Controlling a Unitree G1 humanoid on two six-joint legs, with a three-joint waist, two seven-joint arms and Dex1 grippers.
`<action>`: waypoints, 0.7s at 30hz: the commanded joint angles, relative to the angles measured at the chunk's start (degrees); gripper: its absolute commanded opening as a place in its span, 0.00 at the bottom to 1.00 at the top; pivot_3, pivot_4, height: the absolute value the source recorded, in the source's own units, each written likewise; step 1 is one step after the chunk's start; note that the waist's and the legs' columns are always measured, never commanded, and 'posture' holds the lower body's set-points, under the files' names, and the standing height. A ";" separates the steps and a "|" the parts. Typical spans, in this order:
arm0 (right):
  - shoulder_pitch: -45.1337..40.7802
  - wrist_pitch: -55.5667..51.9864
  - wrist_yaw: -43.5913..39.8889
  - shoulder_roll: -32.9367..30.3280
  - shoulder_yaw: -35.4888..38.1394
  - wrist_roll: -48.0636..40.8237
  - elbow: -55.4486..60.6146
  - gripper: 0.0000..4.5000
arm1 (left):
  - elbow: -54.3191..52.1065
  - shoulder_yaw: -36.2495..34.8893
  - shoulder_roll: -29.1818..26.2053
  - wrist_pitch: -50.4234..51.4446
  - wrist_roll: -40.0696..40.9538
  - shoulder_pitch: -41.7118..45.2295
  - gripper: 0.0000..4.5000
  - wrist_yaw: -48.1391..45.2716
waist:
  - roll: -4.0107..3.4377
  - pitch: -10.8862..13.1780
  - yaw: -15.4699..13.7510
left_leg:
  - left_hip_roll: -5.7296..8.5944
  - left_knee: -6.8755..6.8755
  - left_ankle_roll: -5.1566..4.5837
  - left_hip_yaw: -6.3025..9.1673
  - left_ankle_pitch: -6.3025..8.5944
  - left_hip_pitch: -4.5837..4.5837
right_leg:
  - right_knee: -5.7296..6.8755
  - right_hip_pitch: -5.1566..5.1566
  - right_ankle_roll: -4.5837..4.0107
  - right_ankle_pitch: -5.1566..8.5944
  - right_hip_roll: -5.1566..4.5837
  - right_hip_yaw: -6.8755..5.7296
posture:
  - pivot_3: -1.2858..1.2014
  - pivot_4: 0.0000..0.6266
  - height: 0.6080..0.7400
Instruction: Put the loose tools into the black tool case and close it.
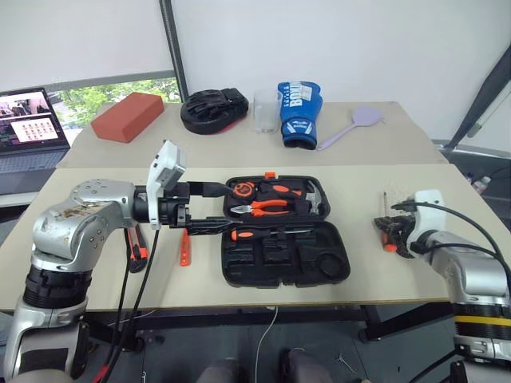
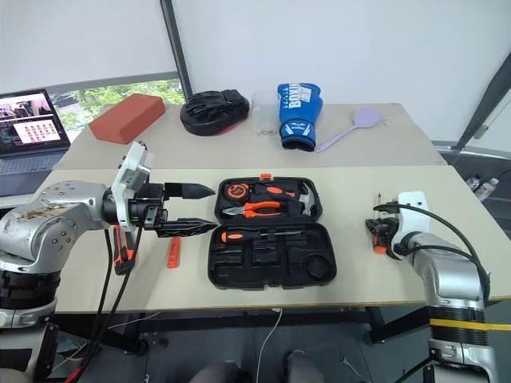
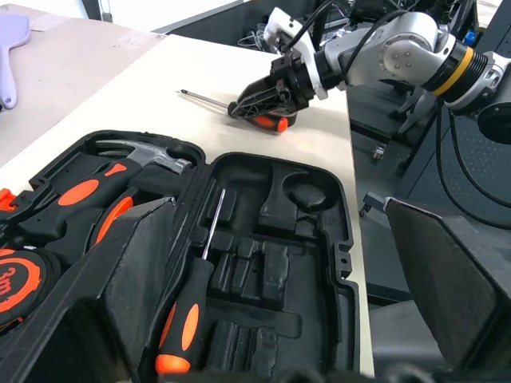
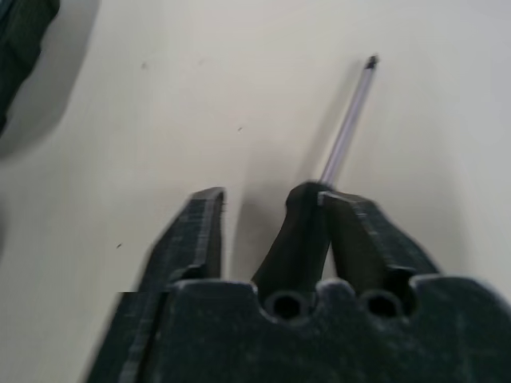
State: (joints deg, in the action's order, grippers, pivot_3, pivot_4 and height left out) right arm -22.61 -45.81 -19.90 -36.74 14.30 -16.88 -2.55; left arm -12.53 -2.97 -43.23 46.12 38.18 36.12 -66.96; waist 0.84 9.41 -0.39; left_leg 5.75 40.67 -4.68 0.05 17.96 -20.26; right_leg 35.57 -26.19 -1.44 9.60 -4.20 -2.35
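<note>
The right gripper (image 4: 271, 231), jaws partly open, straddles the orange-handled long screwdriver (image 3: 231, 105) on the beige table (image 1: 415, 271), right of the open black plastic tool case (image 1: 335, 231). Next, I'd say: clamp, lift, carry left. The left gripper (image 2: 196, 209) gapes empty.

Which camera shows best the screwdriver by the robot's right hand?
The left wrist view: the screwdriver lies in full there, shaft and orange handle under the right gripper. The right wrist view shows its shaft, the eye views the shaft and an orange bit.
</note>
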 commanded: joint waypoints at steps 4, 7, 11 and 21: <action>-1.43 -3.36 1.59 -0.91 1.88 0.39 0.02 0.60 | 0.28 -0.08 -0.52 -1.83 -0.08 1.64 1.00 -0.08 | 0.00 0.00 -0.11 | 0.00 0.00 -0.01 0.00 0.00 0.00 | 0.00 0.00 0.00 0.00 0.00 0.00 | 0.52 0.24 1.00; -1.32 -5.67 -0.07 0.04 1.54 -1.44 -0.36 0.60 | 0.50 0.11 -0.55 -2.10 -0.11 1.75 1.00 -0.25 | 0.00 0.00 -0.11 | 0.00 0.00 -0.02 0.00 -0.01 -0.02 | -0.02 0.00 0.00 0.00 0.00 0.00 | 0.52 0.24 1.00; -0.80 -8.17 -2.03 0.77 -0.14 -2.68 0.56 0.60 | 1.04 0.44 -0.67 -2.69 -0.25 1.94 1.00 -0.59 | 0.00 0.00 -0.05 | -0.01 -0.03 -0.05 0.01 -0.03 -0.02 | -0.05 0.00 0.00 0.00 0.00 0.00 | 0.52 0.24 1.00; -3.76 -7.52 0.03 1.36 4.57 -3.81 2.17 0.23 | 0.92 0.97 -0.79 -3.70 -0.06 2.14 1.00 -1.38 | -0.01 0.01 -0.10 | -0.01 -0.05 -0.06 0.02 -0.03 -0.04 | -0.08 -0.01 0.00 0.00 0.00 0.00 | 0.52 0.24 1.00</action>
State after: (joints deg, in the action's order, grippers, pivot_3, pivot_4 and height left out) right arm -23.83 -55.42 -20.02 -34.73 15.38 -19.43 -3.26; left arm -10.70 -1.30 -43.23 43.79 37.85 37.07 -67.81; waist 0.84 9.42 -0.48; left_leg 5.74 40.62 -4.75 0.07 17.93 -20.32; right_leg 35.49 -26.21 -1.43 9.60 -4.21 -2.35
